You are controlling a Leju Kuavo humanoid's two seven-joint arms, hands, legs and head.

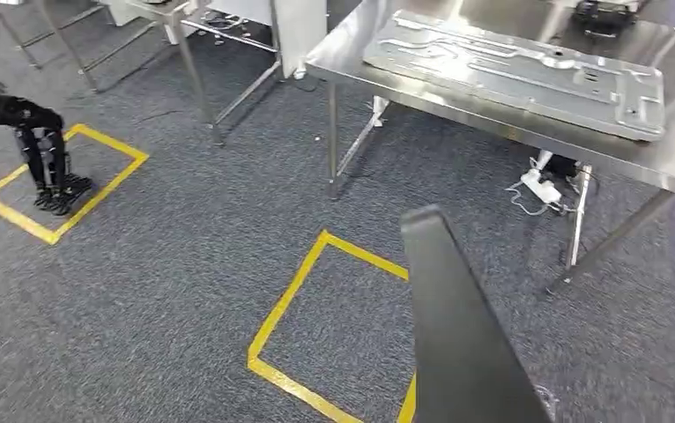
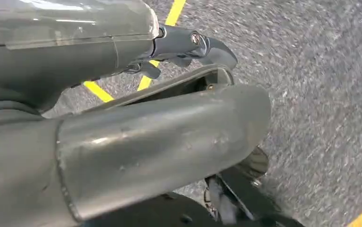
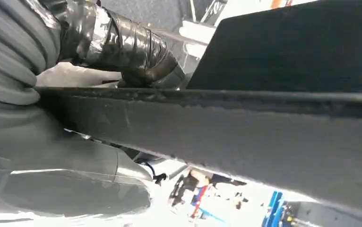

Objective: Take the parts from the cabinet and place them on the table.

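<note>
A dark grey flat part rises edge-on from the bottom of the head view, in front of the steel table. In the right wrist view my right hand grips the edge of this dark part, with a tape-wrapped finger lying over its rim. A silver stamped metal plate lies flat on the table. My left hand hangs over the carpet, holding nothing. In the left wrist view, the thumb of my left hand stands apart from its dark fingers.
Yellow tape squares mark the grey carpet at the left and centre. A white power strip with cables lies under the table. Table legs stand ahead, and more metal frames stand at the back left.
</note>
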